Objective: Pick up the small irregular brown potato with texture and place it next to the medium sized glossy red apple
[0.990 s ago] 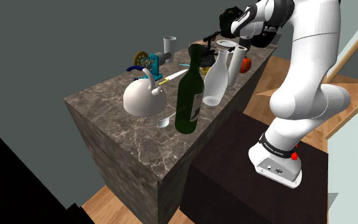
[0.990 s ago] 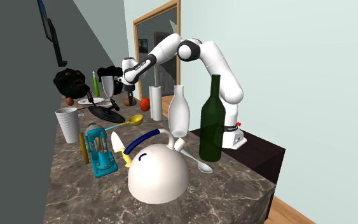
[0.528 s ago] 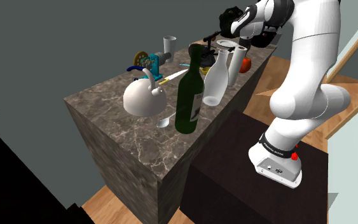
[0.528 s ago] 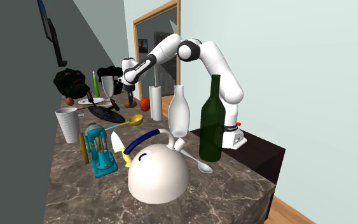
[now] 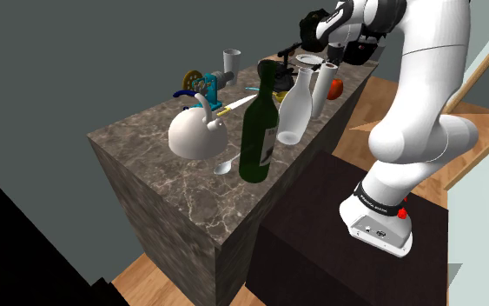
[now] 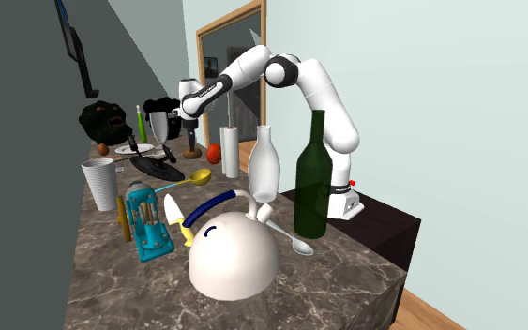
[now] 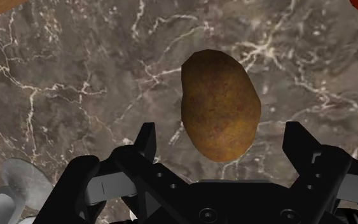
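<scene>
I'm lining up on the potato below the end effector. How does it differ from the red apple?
Colour: the potato is mottled brown, while the apple is red.
Shape: the potato is a long oval, while the apple looks rounder.
Place: the potato lies right under the end effector, whose open fingers do not touch it, while the apple sits off to one side.
Both rest on the dark marble counter.

A dark marble counter (image 5: 168, 187) runs toward the shoulder view's upper right. Near its front stand a white domed kettle (image 5: 197, 137) and, just beside it, a tall dark green glass bottle (image 5: 258, 139). Behind them come a white carafe-shaped bottle (image 5: 291, 111) and a glossy red apple (image 5: 336, 88). A teal gadget (image 5: 202, 84), possibly a grinder, sits by the left edge. The white jointed arm (image 5: 425, 96) arches over the far end.
</scene>
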